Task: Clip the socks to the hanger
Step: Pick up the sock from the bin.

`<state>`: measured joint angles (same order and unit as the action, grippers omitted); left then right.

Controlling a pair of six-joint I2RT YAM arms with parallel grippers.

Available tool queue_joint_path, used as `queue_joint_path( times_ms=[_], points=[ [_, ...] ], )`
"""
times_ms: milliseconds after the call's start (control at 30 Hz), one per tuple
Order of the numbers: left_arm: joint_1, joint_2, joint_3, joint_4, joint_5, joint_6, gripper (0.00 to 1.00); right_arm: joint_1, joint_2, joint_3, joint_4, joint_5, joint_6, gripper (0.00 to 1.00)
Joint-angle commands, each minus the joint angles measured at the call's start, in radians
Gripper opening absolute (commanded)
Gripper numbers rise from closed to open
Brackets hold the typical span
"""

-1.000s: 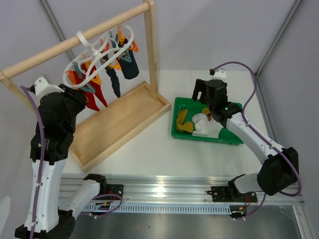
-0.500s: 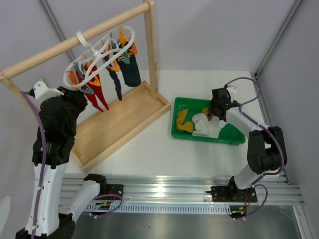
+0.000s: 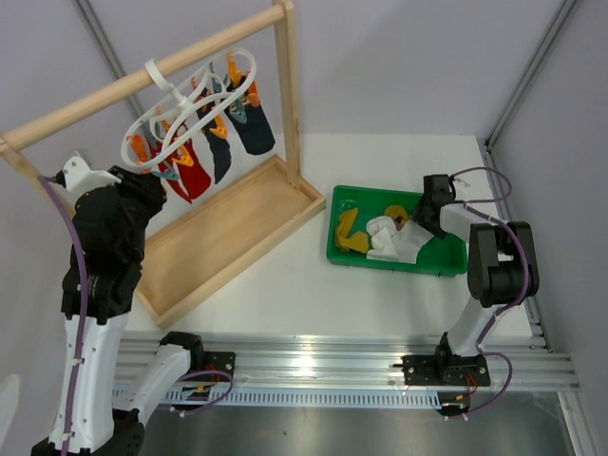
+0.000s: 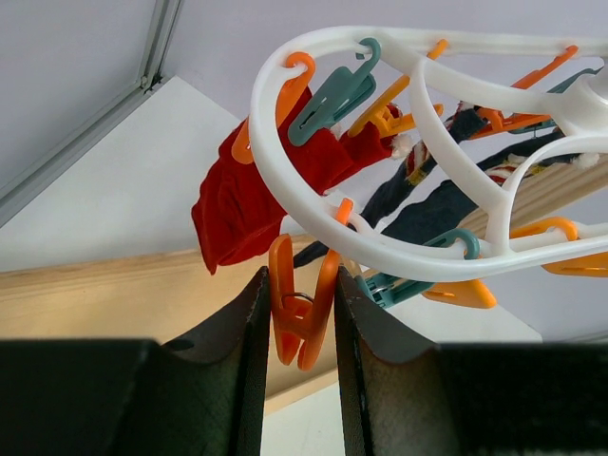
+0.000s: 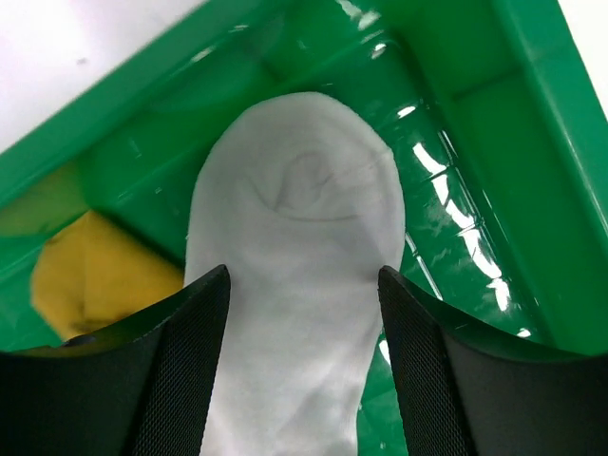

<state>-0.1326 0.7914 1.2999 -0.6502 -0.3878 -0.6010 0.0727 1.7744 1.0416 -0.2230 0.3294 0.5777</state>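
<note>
Counter [image 3: 313, 275] carries wood rack [image 3: 237, 228]. Hanger [image 4: 271, 166] hooked on its top bar, w/ red socks [image 4: 247, 199] + navy socks [image 3: 255, 133] clipped. Green tray [image 3: 446, 264] on R side holds the socks [image 3: 385, 237], white + mustard, loose. R gripper [image 5: 300, 313] partly open, straddling a white one. L gripper [image 4: 300, 285] pinching orange peg [image 4: 306, 328] on hanger rim.

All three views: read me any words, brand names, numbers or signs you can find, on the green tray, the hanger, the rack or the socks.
None: no readable text shows in any view.
The green tray, the hanger, the wooden rack and the orange peg between the left arm's jaws are all plain.
The white sock shows only a faint curved crease, not letters.
</note>
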Motion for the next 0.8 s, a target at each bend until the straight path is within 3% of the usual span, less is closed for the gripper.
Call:
queue_joint_path(
  times_ms=[0, 167, 233, 267, 333, 367, 433, 600, 767],
  points=[
    [0.022, -0.007, -0.03, -0.128, -0.02, 0.027, 0.01, -0.037, 0.034, 0.009, 0.034, -0.021, 0.08, 0.67],
    [0.024, -0.017, -0.03, -0.126, -0.02, 0.027, 0.01, -0.034, 0.103, 0.066, -0.042, -0.047, 0.083, 0.63],
    [0.024, -0.021, -0.034, -0.123, -0.02, 0.027, 0.01, -0.036, 0.129, 0.069, -0.044, -0.078, 0.088, 0.51],
    [0.025, -0.023, -0.037, -0.121, -0.02, 0.027, 0.01, -0.036, 0.134, 0.066, -0.041, -0.081, 0.09, 0.37],
    [0.025, -0.026, -0.04, -0.12, -0.02, 0.027, 0.01, -0.037, 0.131, 0.06, -0.029, -0.093, 0.083, 0.24],
    [0.025, -0.024, -0.039, -0.118, -0.019, 0.029, 0.01, -0.039, 0.126, 0.06, -0.026, -0.102, 0.076, 0.13],
    [0.025, -0.026, -0.039, -0.118, -0.016, 0.029, 0.01, -0.037, 0.093, 0.072, -0.018, -0.113, 0.045, 0.03],
    [0.027, -0.031, -0.04, -0.117, -0.016, 0.03, 0.01, -0.007, -0.05, 0.12, -0.021, -0.113, -0.068, 0.0],
    [0.031, -0.032, -0.044, -0.114, -0.01, 0.03, 0.01, 0.104, -0.26, 0.198, -0.024, -0.103, -0.234, 0.0]
  ],
)
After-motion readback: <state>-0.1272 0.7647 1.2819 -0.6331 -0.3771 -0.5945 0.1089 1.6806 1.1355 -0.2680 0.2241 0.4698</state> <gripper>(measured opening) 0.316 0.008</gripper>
